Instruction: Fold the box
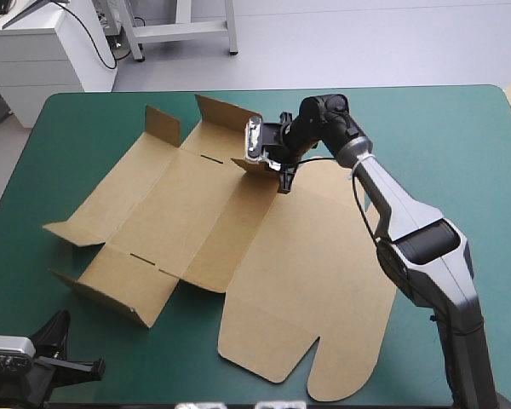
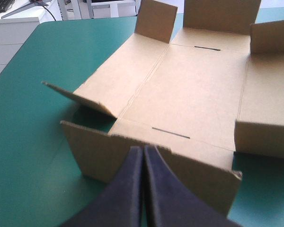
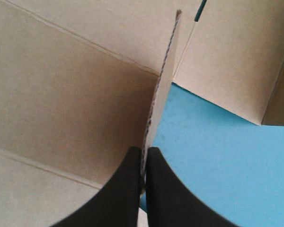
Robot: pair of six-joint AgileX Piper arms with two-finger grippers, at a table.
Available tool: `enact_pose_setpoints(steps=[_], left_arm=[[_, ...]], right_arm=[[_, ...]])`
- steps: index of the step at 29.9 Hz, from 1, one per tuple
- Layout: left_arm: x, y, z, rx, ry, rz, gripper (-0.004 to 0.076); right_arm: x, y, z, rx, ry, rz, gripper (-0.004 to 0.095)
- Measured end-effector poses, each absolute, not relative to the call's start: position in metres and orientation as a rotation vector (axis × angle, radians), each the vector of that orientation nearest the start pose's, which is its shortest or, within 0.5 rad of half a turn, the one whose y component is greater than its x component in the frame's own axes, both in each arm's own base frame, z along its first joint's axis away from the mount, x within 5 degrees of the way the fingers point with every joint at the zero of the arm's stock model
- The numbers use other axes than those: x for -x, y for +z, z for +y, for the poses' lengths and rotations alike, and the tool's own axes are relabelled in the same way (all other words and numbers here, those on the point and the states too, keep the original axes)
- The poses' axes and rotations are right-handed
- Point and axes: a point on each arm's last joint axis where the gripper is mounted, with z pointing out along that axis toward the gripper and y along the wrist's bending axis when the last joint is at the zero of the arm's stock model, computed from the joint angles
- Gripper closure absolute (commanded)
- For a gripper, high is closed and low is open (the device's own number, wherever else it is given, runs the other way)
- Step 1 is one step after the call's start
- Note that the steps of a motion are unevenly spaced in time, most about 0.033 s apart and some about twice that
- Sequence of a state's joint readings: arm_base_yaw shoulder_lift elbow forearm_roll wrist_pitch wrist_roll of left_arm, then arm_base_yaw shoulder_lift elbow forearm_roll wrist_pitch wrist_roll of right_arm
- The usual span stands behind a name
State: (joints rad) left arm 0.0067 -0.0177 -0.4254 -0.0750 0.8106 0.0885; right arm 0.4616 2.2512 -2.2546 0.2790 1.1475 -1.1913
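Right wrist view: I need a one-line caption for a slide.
Right gripper shut on a raised flap edge of the brown box, teal-green cover beside it.

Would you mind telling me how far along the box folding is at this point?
Early. Done: the box has a few small flaps and the near wall tipped up. In hand: the right jaws are shut on a far-side wall edge, holding it raised. Still to do: the lid lies flat, nothing is tucked, and the left jaws, shut, hold nothing.
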Motion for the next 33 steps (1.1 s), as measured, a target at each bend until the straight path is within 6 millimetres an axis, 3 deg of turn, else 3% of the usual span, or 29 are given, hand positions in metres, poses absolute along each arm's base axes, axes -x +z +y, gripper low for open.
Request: enact_pose_setpoints(steps=[6, 12, 19, 26, 33], left_arm=[[-0.01, 0.277, -0.005, -0.066, -0.02, 1.848, 0.0731], [-0.01, 0.277, -0.005, -0.066, -0.022, 1.848, 0.0731], [-0.01, 0.277, -0.005, -0.068, -0.023, 1.848, 0.0731], [-0.01, 0.277, -0.005, -0.068, -0.023, 1.848, 0.0731], [-0.01, 0.277, -0.005, -0.068, -0.023, 1.848, 0.0731]], right_arm=[[-0.421, 0.295, 0.282, 1.872, 0.032, 1.644, 0.0928], [-0.418, 0.303, 0.305, 1.798, -0.037, 1.517, 0.0929], [-0.418, 0.305, 0.308, 1.816, -0.09, 1.454, 0.0929], [-0.417, 0.298, 0.299, 1.964, -0.206, 1.455, 0.0929], [-0.416, 0.298, 0.3, 1.964, -0.187, 1.455, 0.0925]])
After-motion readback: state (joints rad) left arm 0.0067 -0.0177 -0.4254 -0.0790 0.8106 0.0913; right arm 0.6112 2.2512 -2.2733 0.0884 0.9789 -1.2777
